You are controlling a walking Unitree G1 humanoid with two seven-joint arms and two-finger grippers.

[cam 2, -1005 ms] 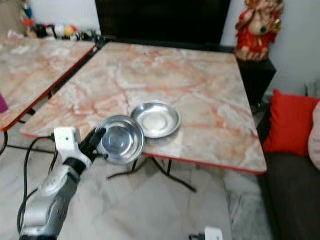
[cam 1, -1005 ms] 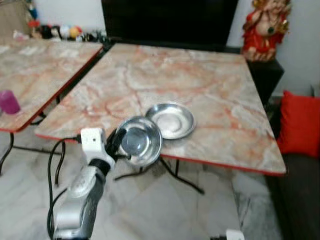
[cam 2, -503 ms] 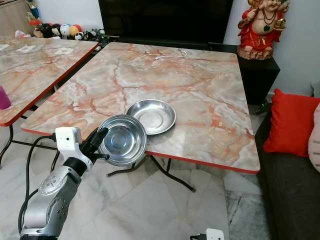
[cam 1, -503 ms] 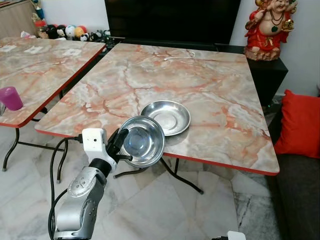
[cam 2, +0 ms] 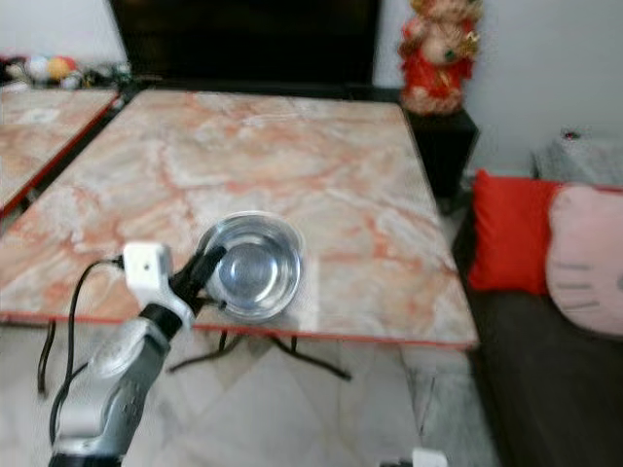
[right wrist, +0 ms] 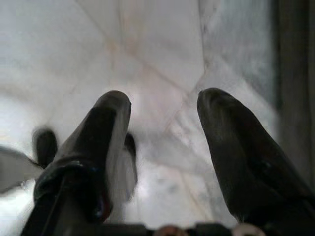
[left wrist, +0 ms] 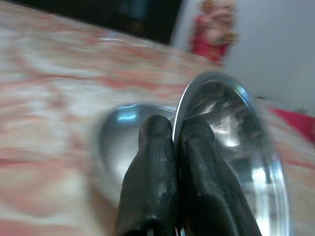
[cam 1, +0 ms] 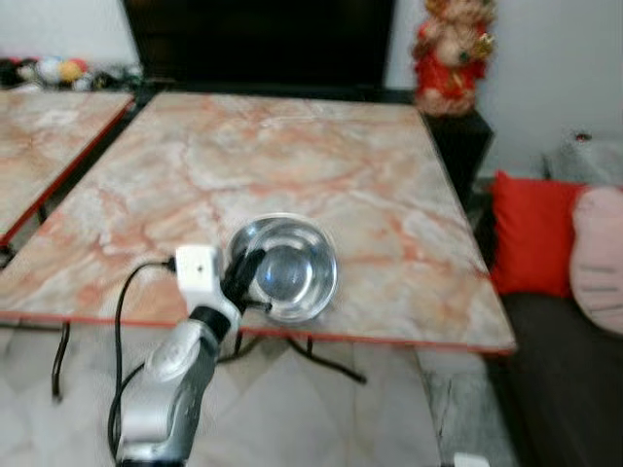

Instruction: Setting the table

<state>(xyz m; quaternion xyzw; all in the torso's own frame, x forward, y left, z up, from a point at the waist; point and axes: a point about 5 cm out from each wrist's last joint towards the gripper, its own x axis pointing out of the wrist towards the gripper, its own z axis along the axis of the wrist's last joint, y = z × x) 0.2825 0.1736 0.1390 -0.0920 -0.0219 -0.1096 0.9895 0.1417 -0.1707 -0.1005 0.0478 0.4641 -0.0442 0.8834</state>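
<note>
My left gripper [cam 1: 249,279] is shut on the rim of a shiny steel bowl [cam 1: 290,272], held tilted just above the front edge of the marble table [cam 1: 321,156]. In the left wrist view the two black fingers [left wrist: 156,147] pinch the bowl's rim [left wrist: 231,128], one inside and one outside. A second steel dish [left wrist: 118,130] lies on the table right behind the bowl, and from the head views the bowl covers most of it. My right gripper [right wrist: 162,103] hangs open over the pale floor tiles.
A red statue [cam 1: 450,53] stands on a dark cabinet at the table's far right corner. To the right, a red cushion [cam 1: 531,233] and a pink cushion [cam 1: 599,268] lie on a dark sofa. A second marble table [cam 1: 44,131] stands at the left.
The whole picture has shifted left and blurred, so the camera turned right. The held bowl was off the table's front edge, beside the dish; now it is over the table and covers the dish.
</note>
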